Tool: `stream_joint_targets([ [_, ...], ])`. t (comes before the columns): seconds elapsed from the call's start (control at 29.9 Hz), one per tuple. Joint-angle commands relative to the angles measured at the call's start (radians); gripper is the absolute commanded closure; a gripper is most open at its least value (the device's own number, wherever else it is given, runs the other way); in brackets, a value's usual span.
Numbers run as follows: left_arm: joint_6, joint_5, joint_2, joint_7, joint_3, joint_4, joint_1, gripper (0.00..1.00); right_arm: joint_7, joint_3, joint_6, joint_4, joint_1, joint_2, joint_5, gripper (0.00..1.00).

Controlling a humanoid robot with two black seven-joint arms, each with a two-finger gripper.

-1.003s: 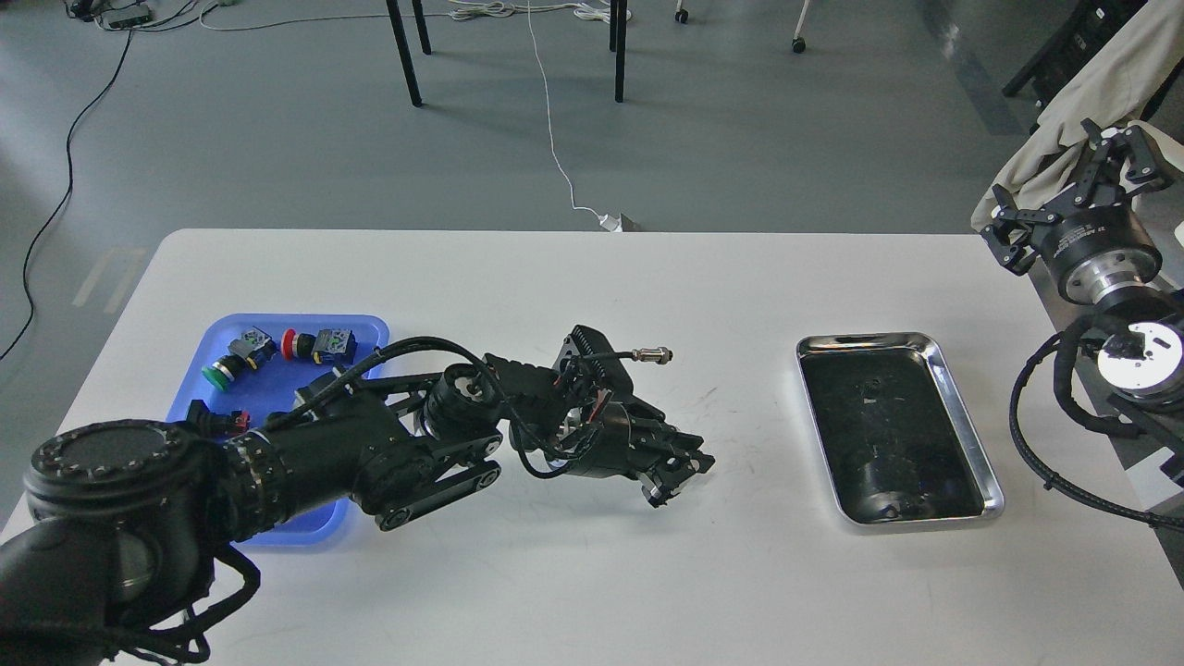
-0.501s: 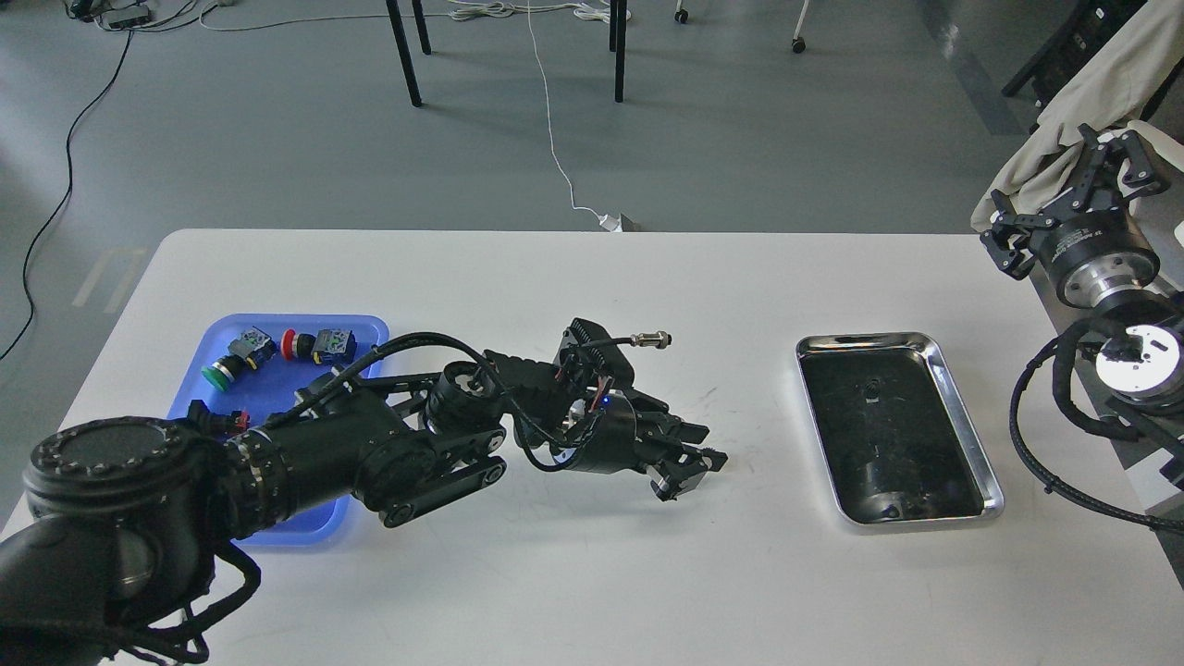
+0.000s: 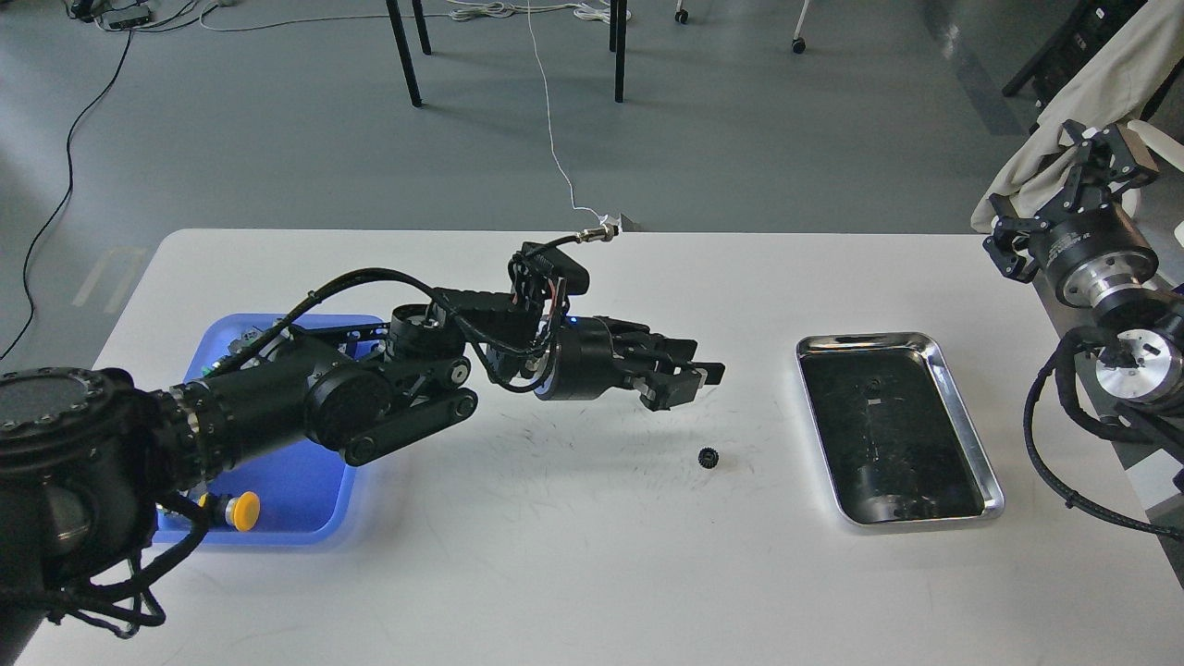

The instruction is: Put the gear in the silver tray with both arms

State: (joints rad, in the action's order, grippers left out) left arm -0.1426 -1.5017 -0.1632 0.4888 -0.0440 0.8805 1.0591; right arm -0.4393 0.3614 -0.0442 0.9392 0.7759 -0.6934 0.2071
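Note:
A small black gear [image 3: 709, 456] lies on the white table, between my left gripper and the silver tray [image 3: 964, 421]. The tray sits at the right of the table, and its dark bottom holds nothing. My left gripper [image 3: 689, 375] hovers above and slightly left of the gear, with its fingers apart and nothing between them. My right gripper [image 3: 1054, 199] is raised beyond the table's right edge, above and right of the tray, with its fingers spread wide and empty.
A blue plastic tray [image 3: 287, 490] at the left holds push buttons, including a yellow one [image 3: 242, 511]; my left arm covers much of it. A cloth-draped chair [image 3: 1101, 92] stands behind the right gripper. Table legs and cables lie on the floor beyond.
My left gripper has lifted up and away from the table, and the gear now lies free on the table beneath it. The right gripper has barely moved.

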Motion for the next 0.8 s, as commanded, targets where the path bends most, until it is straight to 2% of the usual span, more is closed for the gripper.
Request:
stream_joint_targets([
  [0.0,0.003,0.101,-0.068,0.000,-0.014,0.000,0.027,0.42,-0.006,-0.061,-0.008,0.050,0.022,-0.034,-0.057,0.01],
  [0.17,0.003,0.205,-0.142,0.000,-0.030,0.000,0.035,0.35,-0.001,-0.179,-0.026,0.125,0.077,-0.089,-0.225,0.01],
  [0.37,0.005,0.285,-0.228,0.000,-0.066,0.000,0.033,0.31,0.004,-0.384,-0.040,0.182,0.195,-0.146,-0.310,0.01],
  [0.5,-0.002,0.383,-0.294,0.000,-0.099,-0.017,0.029,0.22,0.004,-0.507,-0.056,0.265,0.307,-0.173,-0.396,0.01],
  [0.77,0.000,0.682,-0.421,0.000,-0.108,-0.049,-0.005,0.10,-0.006,-0.702,-0.085,0.288,0.476,-0.152,-0.521,0.01],
])
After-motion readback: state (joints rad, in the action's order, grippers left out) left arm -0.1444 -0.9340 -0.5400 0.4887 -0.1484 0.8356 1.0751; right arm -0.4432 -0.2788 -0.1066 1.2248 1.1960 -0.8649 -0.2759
